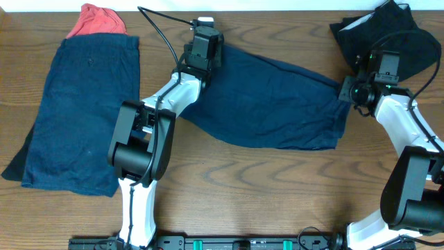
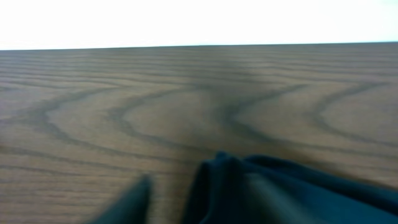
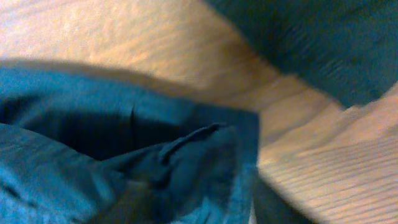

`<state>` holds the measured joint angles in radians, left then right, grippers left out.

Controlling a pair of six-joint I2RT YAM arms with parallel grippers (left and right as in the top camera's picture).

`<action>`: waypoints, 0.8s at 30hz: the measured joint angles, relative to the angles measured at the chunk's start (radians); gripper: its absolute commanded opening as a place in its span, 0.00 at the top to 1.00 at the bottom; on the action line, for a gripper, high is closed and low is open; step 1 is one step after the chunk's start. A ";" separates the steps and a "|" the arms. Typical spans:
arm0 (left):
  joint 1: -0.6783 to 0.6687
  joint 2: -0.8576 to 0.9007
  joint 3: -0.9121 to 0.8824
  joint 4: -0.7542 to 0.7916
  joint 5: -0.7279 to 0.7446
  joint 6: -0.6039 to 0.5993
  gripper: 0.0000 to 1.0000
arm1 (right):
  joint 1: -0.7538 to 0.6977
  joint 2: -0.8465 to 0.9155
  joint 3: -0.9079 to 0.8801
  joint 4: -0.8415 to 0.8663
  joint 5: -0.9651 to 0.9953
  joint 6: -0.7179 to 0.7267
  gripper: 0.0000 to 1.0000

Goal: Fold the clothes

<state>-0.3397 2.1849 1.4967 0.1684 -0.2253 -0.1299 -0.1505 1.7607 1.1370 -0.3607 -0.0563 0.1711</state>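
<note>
Overhead: spread navy garment point(image 1: 270, 104) lies flat across the middle of the table point(image 1: 263, 187), running from upper left to lower right. Left gripper point(image 1: 207, 36) is at its upper-left corner. Right gripper point(image 1: 345, 90) is at its right edge. Touching or just above the fabric: can't tell for either.

Jaws: the gripper bodies hide the fingers from above. Can't tell whether either pair is apart, together or clamped on cloth.

Left wrist: a bunched ridge of the spread navy garment point(image 2: 267, 193) sits bottom centre to right, with bare wood beyond it up to the far edge. A dark blurred shape point(image 2: 134, 199) sits lower left, with a strip of wood between it and the fabric. It's too soft to identify, so no jaw state from this view.

Right wrist: folds and a hem of the spread navy garment point(image 3: 124, 155) fill the lower left. The camera's own fingers can't be made out against the cloth.

Folded navy garment point(image 1: 83, 111) lies flat at the table's left, well apart from both grippers. A red cloth point(image 1: 97, 21) pokes out at its top edge.

Black pile point(image 1: 388, 35) is in the far right corner, just behind the right arm's wrist. It's partly covered by the arm and cable and cut off by the frame top. It's probably also the dark cloth in the top-right corner of the right wrist view, but that's too blurred to confirm.
</note>
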 measured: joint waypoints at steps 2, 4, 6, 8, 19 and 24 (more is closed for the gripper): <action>0.006 0.000 0.000 0.000 -0.004 0.000 0.02 | -0.002 0.000 0.000 0.027 0.016 -0.002 0.07; 0.010 0.000 0.000 -0.006 -0.010 0.000 0.02 | -0.002 0.000 0.001 0.044 0.021 0.001 0.05; 0.013 -0.001 0.000 -0.026 -0.014 0.001 0.02 | -0.002 0.000 0.010 0.040 0.002 0.000 0.05; 0.013 -0.004 0.000 -0.070 -0.014 0.009 0.02 | -0.002 0.000 0.032 0.012 -0.026 0.000 0.07; 0.013 -0.229 -0.004 -0.435 0.042 0.142 0.02 | 0.104 0.001 0.166 -0.173 -0.148 -0.051 0.22; 0.018 -0.285 -0.003 -0.547 0.068 0.181 0.02 | 0.214 0.053 0.161 -0.151 -0.166 -0.054 0.22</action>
<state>-0.3222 1.8996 1.4940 -0.3782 -0.1577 0.0509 0.0635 1.8137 1.2984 -0.5114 -0.2218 0.1169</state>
